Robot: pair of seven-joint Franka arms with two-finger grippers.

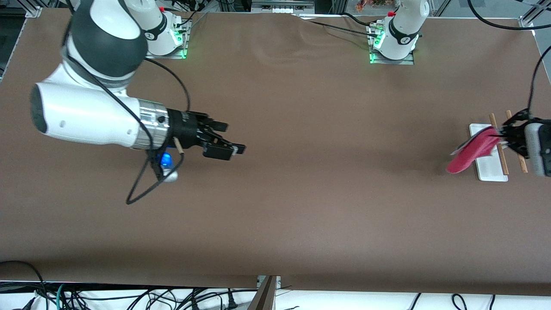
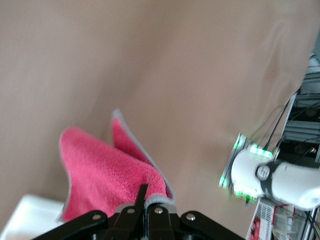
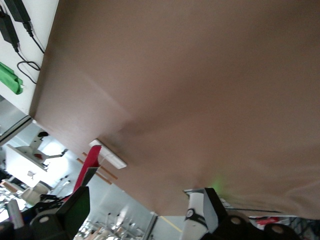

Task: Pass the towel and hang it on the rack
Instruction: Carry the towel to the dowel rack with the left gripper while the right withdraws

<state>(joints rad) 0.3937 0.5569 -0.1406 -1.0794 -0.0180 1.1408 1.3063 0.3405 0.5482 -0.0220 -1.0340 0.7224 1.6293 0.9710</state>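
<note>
Now towel overhanging rack edge, fingers pinching

Even, bright overhead light falls on the brown desk, with soft shadows under the arms. Green lamps glow at both bases. Both wrist views are soft and slightly blurred; windows glare white in the right wrist view.

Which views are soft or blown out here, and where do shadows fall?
Front view: sharp and evenly lit; a soft shadow on the table below the right gripper, green LED glow at both arm bases. Left wrist view: the towel in the left gripper is slightly soft, the table behind it blurred. Right wrist view: smeared throughout; bright room background washes out around the rack.
</note>
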